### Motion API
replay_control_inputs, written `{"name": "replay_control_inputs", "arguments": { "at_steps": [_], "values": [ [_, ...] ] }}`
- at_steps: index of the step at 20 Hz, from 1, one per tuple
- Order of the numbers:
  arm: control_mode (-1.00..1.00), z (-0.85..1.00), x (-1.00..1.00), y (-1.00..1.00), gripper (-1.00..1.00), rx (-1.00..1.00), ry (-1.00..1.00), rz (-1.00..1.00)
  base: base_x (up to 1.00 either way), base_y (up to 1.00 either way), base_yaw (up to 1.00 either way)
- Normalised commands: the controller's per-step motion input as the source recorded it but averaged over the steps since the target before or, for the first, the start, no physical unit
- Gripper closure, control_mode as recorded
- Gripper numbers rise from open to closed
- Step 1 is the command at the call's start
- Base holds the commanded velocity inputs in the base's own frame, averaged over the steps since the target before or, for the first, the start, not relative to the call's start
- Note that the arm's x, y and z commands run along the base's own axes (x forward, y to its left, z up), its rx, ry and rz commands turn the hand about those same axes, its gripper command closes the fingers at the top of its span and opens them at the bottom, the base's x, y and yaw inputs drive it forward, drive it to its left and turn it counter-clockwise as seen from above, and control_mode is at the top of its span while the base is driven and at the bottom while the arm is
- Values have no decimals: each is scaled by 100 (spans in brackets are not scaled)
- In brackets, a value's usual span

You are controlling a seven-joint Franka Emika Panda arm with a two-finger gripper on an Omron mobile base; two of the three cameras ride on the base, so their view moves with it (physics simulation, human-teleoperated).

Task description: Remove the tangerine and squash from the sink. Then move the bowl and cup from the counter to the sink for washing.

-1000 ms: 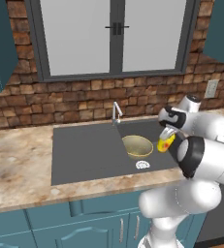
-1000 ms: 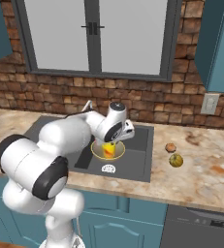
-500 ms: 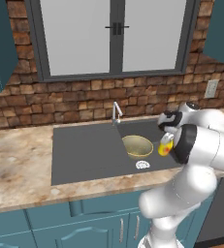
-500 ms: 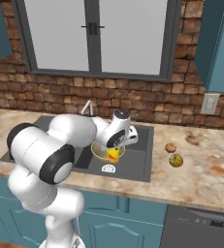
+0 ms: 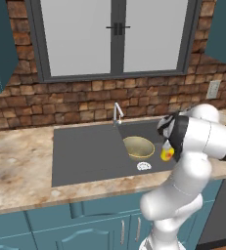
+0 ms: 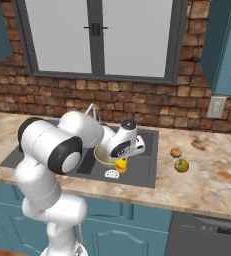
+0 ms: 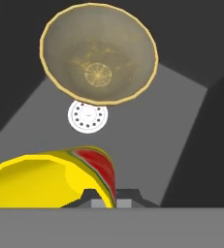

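Bowl point(image 5: 138, 147) in sink point(image 5: 85, 154) basin; cup point(image 5: 167, 154) above basin, right of bowl.

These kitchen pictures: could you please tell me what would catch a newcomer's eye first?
The small bright yellow cup with a red patch, pinched in the white arm's gripper above the dark grey sink. Below it, the wide olive-brass bowl lies in the basin beside the white drain. On the counter right of the sink sit a tiny orange ball and a yellow-green fruit.

The white Franka arm with dark joints bends forward and down from its base. Its two-finger gripper point(image 6: 121, 162) points downward, jaws closed tight on a small yellow cup point(image 6: 120, 165).
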Motion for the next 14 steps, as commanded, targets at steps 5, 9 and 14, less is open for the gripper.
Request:
{"name": "replay_control_inputs", "arguments": {
  "at_steps": [5,9,14],
  "values": [
    [-100,-33,13,-13,100,-1,0,0,0,0,0],
    [-100,-34,13,-14,100,-2,0,0,0,0,0],
    [-100,-31,17,-13,100,0,0,0,0,0,0]
  ]
}}
